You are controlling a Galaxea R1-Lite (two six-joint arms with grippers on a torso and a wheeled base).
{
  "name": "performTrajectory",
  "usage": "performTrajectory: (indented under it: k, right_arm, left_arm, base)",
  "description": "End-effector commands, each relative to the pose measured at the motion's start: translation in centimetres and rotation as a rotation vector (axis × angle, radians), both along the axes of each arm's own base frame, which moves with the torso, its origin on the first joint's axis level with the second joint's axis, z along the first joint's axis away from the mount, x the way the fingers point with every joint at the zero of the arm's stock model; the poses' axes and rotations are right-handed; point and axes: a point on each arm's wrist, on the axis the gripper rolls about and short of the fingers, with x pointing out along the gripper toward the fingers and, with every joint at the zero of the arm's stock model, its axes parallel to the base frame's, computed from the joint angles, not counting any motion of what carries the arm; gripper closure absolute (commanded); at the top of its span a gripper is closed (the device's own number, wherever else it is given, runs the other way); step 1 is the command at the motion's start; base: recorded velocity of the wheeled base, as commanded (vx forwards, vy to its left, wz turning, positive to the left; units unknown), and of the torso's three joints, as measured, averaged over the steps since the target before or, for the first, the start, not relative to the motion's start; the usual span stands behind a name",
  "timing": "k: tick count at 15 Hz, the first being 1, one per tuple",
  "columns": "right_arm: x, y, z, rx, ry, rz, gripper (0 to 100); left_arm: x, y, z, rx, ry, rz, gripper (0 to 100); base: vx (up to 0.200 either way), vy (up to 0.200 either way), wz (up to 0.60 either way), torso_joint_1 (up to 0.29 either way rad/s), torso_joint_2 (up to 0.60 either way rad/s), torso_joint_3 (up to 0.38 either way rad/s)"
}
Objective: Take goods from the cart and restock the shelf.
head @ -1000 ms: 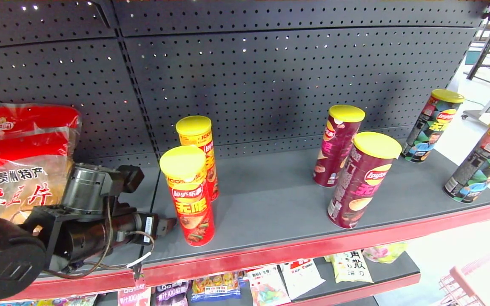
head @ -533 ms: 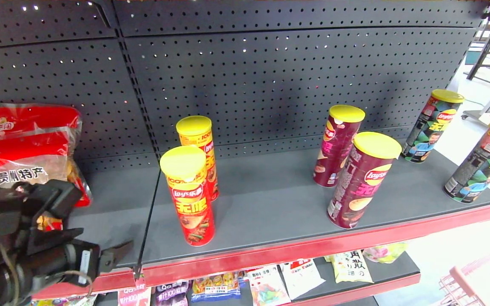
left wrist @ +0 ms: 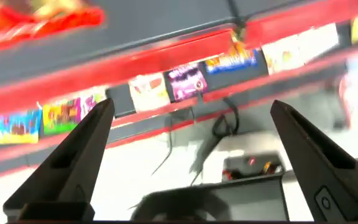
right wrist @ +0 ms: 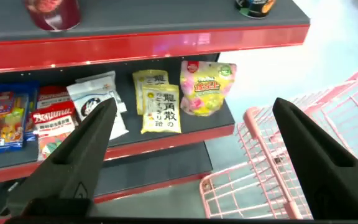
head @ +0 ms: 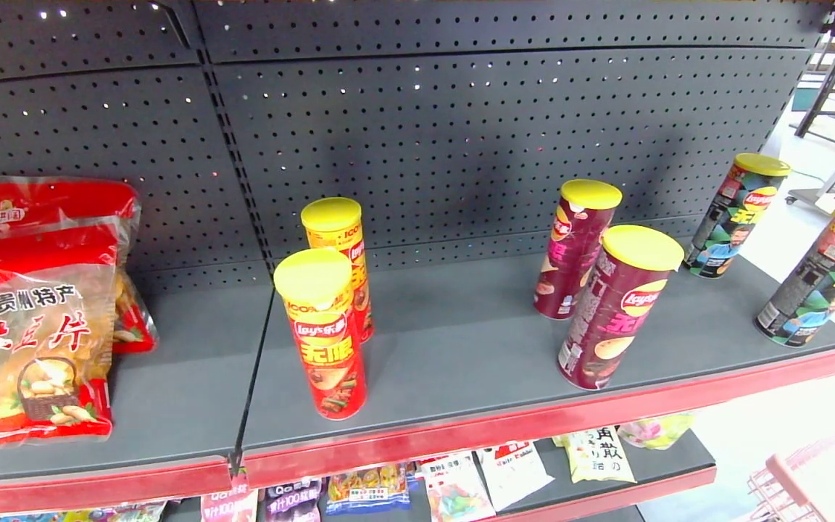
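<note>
Upright red tube (head: pixel 325 341), yellow lid, grey shelf (head: pixel 461 341)

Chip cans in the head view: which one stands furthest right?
The front black-and-teal can, at the right end of the shelf. Its twin stands farther back and more to the left.

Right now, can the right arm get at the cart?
Probably yes. The right gripper is open and empty, and the cart lies ahead of its fingers with nothing in between. Whether any goods sit within reach inside the cart cannot be told.
</note>
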Motion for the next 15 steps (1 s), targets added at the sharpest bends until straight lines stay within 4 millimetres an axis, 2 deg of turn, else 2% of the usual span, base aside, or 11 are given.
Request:
performTrajectory:
  k: [1,2,4,6,9,10,15]
  right_arm:
    - [-0.6,0.1,-0.6,0.012,-0.066,0.067,0]
    - [-0.9,0.2,-0.7,0.013,-0.094,0.084,0]
    - [-1.2,0.2,-0.7,-0.033,-0.133,0.084,0]
    - [-1.4,0.2,-0.8,-0.048,-0.153,0.075,0]
    - [-1.6,0.3,-0.8,-0.042,-0.176,0.073,0]
    - [-1.6,0.3,-0.9,-0.041,-0.176,0.079,0]
    - [-1.6,0.3,-0.9,-0.044,-0.178,0.080,0]
  left_arm:
    - [-2.9,0.4,-2.6,-0.048,-0.202,0.073,0]
    - [-3.7,0.4,-4.6,-0.068,-0.297,0.035,0]
    - [-4.6,0.4,-6.8,-0.082,-0.381,0.017,0]
    - [-4.3,0.4,-6.8,-0.096,-0.422,0.011,0]
    - [-3.2,0.3,-8.0,-0.011,-0.547,-0.025,0]
    - [-3.2,0.3,-8.5,-0.005,-0.498,-0.019,0]
    - [-3.2,0.3,-8.4,0.010,-0.509,-0.031,0]
  base:
    - [0.000,0.000,0.00,0.000,0.00,0.000]
    - [0.000,0.000,0.00,0.000,0.00,0.000]
    - [0.000,0.000,0.00,0.000,0.00,0.000]
    - [0.000,0.000,0.00,0.000,0.00,0.000]
    - [0.000,0.000,0.00,0.000,0.00,0.000]
    - [0.000,0.000,0.00,0.000,0.00,0.000]
    - [0.000,0.000,0.00,0.000,0.00,0.000]
